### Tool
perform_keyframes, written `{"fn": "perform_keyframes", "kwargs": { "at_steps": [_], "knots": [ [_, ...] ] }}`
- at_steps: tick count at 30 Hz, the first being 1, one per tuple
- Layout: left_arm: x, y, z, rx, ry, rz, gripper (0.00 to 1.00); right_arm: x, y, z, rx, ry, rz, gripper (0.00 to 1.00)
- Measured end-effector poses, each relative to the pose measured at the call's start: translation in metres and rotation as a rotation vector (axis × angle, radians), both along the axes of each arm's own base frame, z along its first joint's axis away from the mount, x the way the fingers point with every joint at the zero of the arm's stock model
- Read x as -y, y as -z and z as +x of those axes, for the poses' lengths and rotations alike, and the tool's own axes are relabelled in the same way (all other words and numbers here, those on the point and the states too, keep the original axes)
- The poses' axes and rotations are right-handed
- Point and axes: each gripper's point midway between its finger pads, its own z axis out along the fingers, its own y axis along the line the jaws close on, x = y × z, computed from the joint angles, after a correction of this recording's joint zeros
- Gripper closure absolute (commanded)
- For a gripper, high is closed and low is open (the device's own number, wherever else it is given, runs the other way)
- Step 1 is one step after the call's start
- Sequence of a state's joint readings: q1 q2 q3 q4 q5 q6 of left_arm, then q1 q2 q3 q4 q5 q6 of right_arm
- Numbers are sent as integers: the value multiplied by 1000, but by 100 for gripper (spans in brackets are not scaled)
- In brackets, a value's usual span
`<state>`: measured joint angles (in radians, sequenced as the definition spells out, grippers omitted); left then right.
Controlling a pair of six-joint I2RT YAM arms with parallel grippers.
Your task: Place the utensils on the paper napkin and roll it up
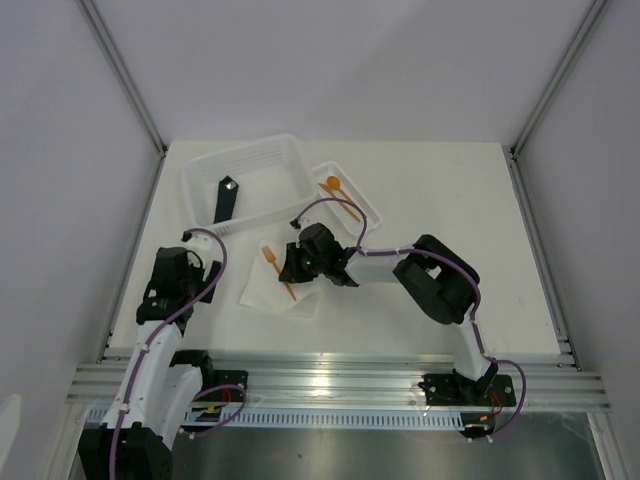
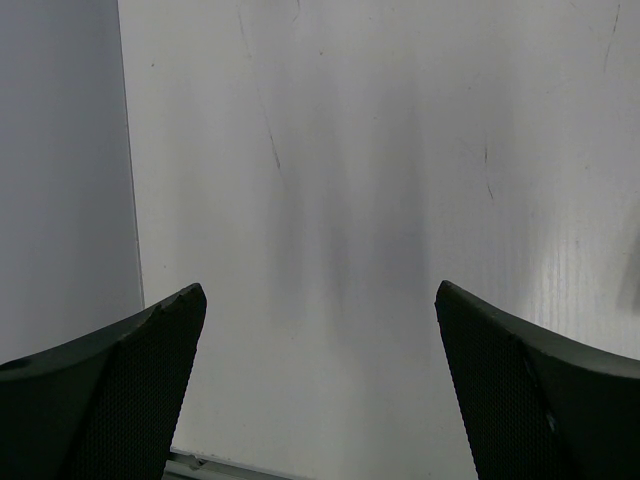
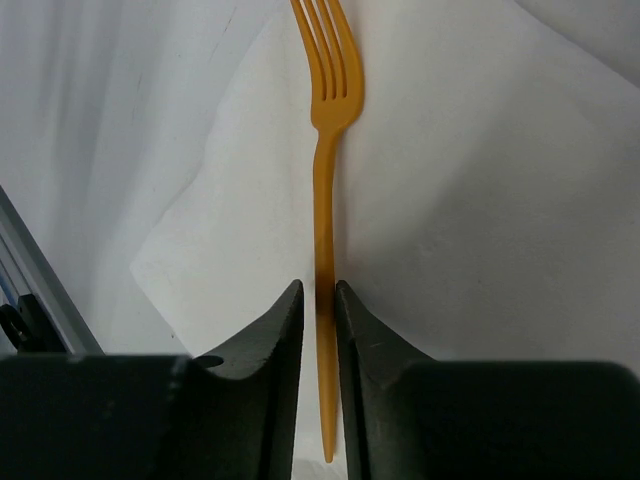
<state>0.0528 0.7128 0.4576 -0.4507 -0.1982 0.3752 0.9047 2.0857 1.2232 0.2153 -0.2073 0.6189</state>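
Orange plastic fork (image 3: pixel 325 190), slim and tined, lies flat on the thin white paper napkin (image 3: pixel 470 200), which is spread on the white table (image 1: pixel 470 190) in front of the arms. Right end effector (image 3: pixel 318 292) straddles the fork's handle, jaws narrowly apart with a sliver of gap showing on one side; no grip is evident. Left end effector (image 2: pixel 320 300) hangs over bare table, jaws wide apart and empty. An orange plastic spoon (image 1: pixel 333 183) and a slim orange stick (image 1: pixel 347 208) lie in the small white plastic tray (image 1: pixel 372 205), well apart from the napkin. Judged handling: the utensils are light, stiff and smooth, best pinched across the mid-handle. The napkin is soft, wrinkles easily and may slide or tear, so it is best taken by an edge or corner.
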Motion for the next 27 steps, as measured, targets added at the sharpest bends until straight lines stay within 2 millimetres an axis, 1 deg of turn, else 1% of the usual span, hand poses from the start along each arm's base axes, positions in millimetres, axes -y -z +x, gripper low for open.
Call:
{"fn": "perform_keyframes", "kwargs": {
  "at_steps": [6,9,13,19,27],
  "knots": [
    [0,0,0,0,0,-1,0,0,-1,3,13,11,0,75],
    [0,0,0,0,0,-1,0,-1,-2,3,20,13,-1,70],
    [0,0,0,0,0,0,0,1,-5,5,45,21,-14,59],
    [0,-1,0,4,2,-2,1,9,-8,13,94,51,-61,52],
    [2,-1,0,6,8,-6,0,14,-10,21,148,58,-109,49]
  ]
}}
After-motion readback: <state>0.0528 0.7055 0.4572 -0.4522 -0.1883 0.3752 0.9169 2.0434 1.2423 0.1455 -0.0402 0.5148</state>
